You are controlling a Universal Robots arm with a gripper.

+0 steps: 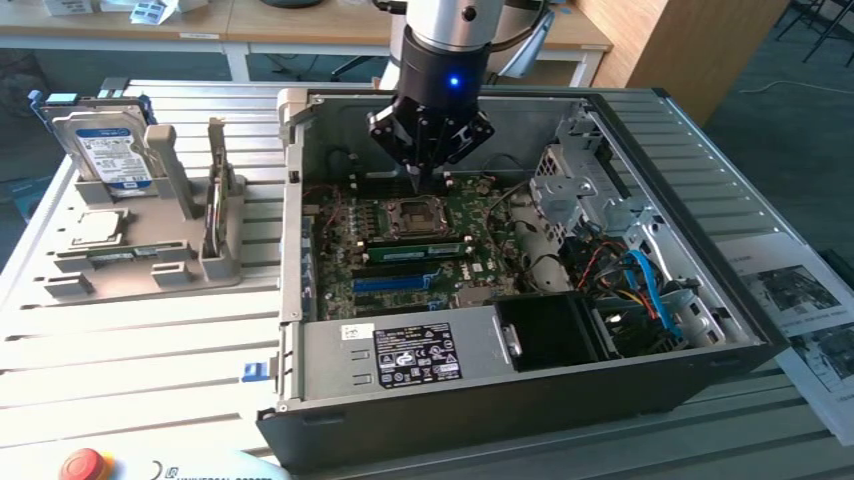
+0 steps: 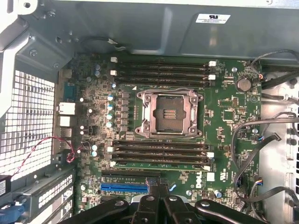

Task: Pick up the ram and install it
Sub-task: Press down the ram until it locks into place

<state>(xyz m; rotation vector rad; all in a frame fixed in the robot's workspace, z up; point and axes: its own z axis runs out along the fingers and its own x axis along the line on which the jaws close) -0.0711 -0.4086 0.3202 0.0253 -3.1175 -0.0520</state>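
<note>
Green ram sits seated in a motherboard slot inside the open PC case, but another stick stands in the holder outside, so we can't judge the install done. The hand hangs just above the board near the empty CPU socket, closed, holding nothing we can see. On the surface, a holder with a hard drive stands on the exterior view's left; cables crowd the case on its right.

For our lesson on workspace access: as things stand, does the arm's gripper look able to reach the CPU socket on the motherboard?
Probably yes. The case stands open on its upper side, the gripper hangs inside it close to the CPU socket, and nothing lies over the socket.
</note>
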